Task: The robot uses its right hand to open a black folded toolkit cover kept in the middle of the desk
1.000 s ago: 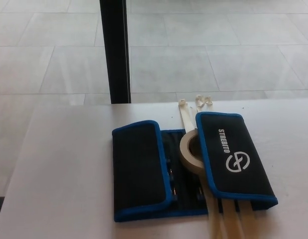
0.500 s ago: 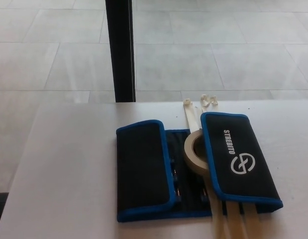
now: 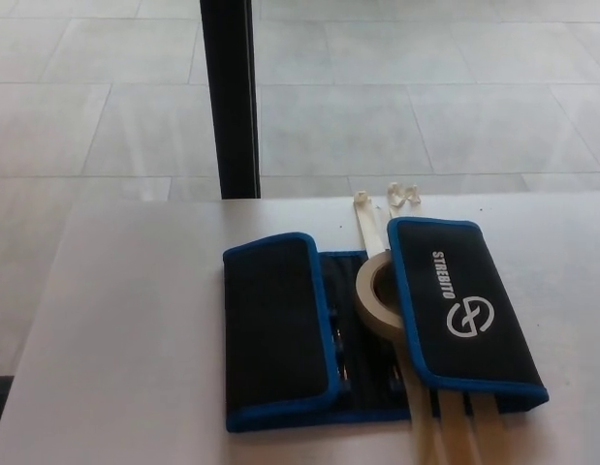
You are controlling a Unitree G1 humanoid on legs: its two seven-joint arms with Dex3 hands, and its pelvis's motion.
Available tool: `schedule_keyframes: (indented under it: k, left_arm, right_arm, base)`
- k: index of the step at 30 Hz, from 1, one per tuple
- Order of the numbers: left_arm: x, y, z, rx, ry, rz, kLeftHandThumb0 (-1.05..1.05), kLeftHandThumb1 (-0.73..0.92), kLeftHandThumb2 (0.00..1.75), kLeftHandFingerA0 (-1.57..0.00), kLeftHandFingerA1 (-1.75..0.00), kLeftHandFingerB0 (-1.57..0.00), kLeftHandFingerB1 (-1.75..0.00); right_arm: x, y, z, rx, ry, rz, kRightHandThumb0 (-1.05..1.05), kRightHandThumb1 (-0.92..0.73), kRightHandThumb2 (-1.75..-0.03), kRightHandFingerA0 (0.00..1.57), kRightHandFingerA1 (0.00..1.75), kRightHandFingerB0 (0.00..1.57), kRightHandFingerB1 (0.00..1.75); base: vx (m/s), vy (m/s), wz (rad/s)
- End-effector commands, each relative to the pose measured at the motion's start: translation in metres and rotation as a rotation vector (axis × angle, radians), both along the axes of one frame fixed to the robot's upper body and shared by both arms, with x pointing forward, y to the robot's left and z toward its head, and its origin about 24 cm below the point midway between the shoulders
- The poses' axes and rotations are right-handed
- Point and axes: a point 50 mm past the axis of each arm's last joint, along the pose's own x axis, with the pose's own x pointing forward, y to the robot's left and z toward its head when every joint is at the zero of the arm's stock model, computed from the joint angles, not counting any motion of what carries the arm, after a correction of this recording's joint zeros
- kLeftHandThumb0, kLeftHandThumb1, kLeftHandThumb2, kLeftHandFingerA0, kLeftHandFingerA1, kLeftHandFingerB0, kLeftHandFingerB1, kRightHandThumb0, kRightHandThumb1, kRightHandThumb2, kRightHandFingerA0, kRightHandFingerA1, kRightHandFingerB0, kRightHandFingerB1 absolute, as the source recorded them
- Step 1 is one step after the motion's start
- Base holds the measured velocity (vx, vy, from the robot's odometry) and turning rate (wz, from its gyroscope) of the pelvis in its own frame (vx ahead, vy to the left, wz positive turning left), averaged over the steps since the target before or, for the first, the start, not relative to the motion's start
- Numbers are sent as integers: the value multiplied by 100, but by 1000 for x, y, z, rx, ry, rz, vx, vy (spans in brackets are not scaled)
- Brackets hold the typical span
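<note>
Toolkit cover: one black toolkit cover [image 3: 377,325] with blue edges lies in the middle of the white tabletop [image 3: 125,329], a bit toward the right.
Flaps: two. The left flap [image 3: 275,329] is folded over the middle. The right flap [image 3: 464,305] is also folded in and sits higher, resting on the tape roll.
Logo: one white round sign and one white word are on the right flap.
Middle part: a thin strip of the inside shows between the two flaps. It is dark, and I cannot tell what is in it.
Tape roll: one tan tape roll [image 3: 377,295] sticks out from under the right flap.
Straps: some pale straps [image 3: 369,221] poke out past the far edge and more past the near edge. I cannot count them well.
Post: one black post [image 3: 232,97] stands behind the tabletop.
Floor: grey tiles [image 3: 426,97].
Hands: no robot hand shows, left or right, so I cannot tell if the fingers are apart or together.
</note>
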Motion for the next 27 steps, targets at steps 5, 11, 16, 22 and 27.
schedule_keyframes:
  k: [5, 11, 16, 22, 27]
  left_arm:
    - [-5, 7, 5, -17, -22, 38, -101, 81, 82, -29, -57, -25, -42]
    - [-4, 7, 5, -27, -31, 45, -95, 92, 71, -26, -55, -26, -39]
    - [-3, 8, 6, -30, -47, 58, -97, 92, 69, -30, -56, -27, -40]
    - [-1, 8, 7, 3, -24, 22, -99, 83, 80, -31, -57, -28, -43]
    - [-2, 8, 7, -5, -28, 35, -103, 78, 84, -31, -58, -26, -43]
  right_arm:
    - [-4, 91, -66, -511, 277, 428, -80, -57, -99, 1, 24, 10, 32]
    - [-6, 105, -88, -546, 344, 503, -79, -56, -98, 0, 20, 8, 29]
    - [0, 111, -90, -605, 353, 515, -65, -68, -60, 0, 34, 14, 26]
    - [6, 112, -94, -607, 382, 489, -56, -67, -62, 3, 34, 16, 28]
    - [9, 113, -97, -637, 394, 488, -53, -66, -61, 4, 38, 19, 30]
  base:
    - [0, 0, 1]
    - [0, 0, 0]
    - [0, 0, 0]
    - [0, 0, 0]
    - [0, 0, 0]
